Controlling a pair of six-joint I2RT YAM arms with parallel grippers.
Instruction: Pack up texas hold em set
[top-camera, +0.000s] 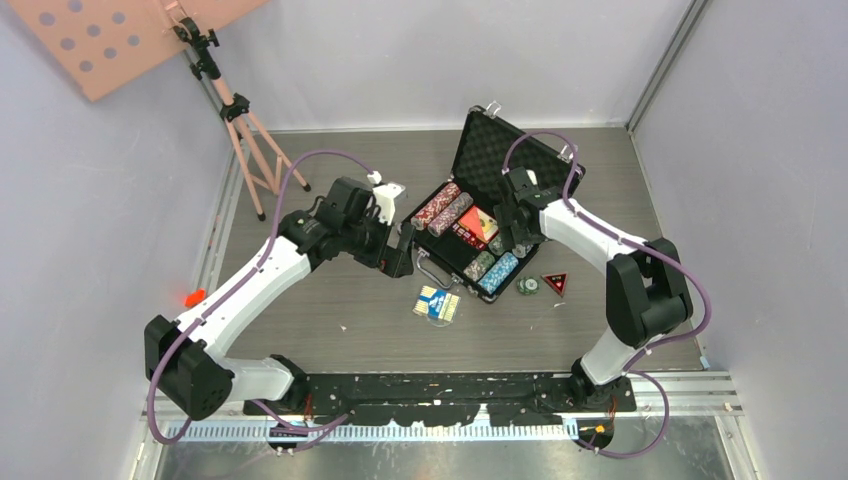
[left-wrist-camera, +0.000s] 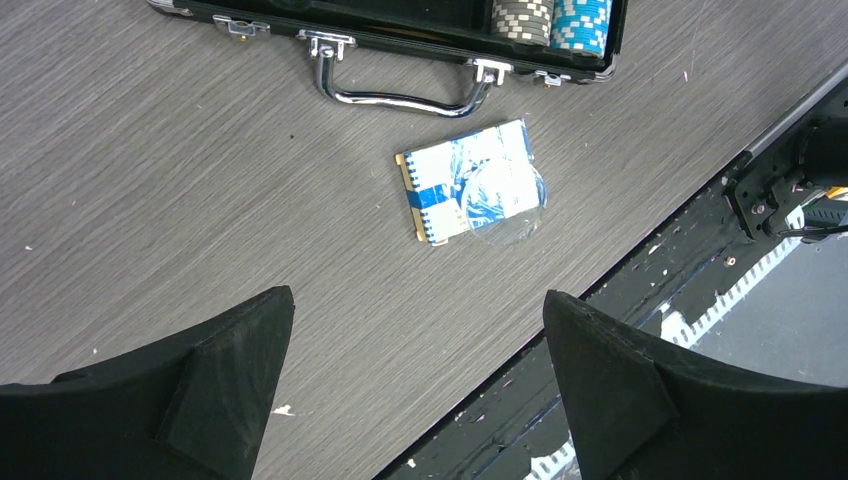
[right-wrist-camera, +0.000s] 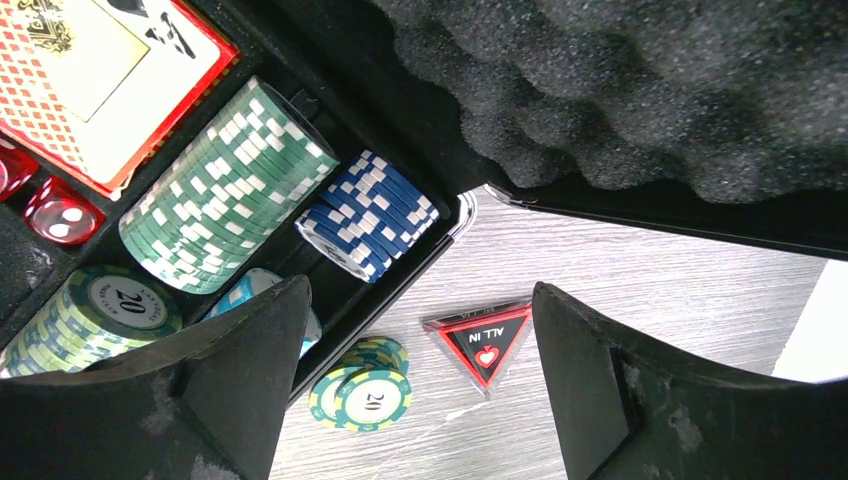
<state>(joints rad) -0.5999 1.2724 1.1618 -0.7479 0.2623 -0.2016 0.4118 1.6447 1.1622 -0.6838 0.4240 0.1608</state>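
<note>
Enclosing a grey wood-grain table (top-camera: 330, 330) on three sides, pale walls (top-camera: 420, 60) are seen, and a pink tripod (top-camera: 245, 130) is stood in the far left corner. The black silver-trimmed briefcase (top-camera: 495, 150) is laid open at the middle of the table, its lid raised on the far side and lined with egg-crate foam.

The left arm is stretched from the near left toward the case. The left gripper (left-wrist-camera: 417, 300) is held with its jaws wide apart above bare table, near the chrome handle (left-wrist-camera: 400, 97). A blue card deck (left-wrist-camera: 455, 180) is laid flat just near of that handle, with a clear round disc (left-wrist-camera: 510, 210) on its corner.

The right arm is folded over the case, and the right gripper (right-wrist-camera: 420, 290) is spread open above the tray's right edge. Ridged green chips (right-wrist-camera: 225, 185), blue chips (right-wrist-camera: 365, 215), a red card deck (right-wrist-camera: 90, 70) and glossy red dice (right-wrist-camera: 60, 212) are packed in the tray. Outside it, loose chips (right-wrist-camera: 365, 390) and a red triangular marker (right-wrist-camera: 480, 340) lettered "ALL IN" are laid on the table.
</note>
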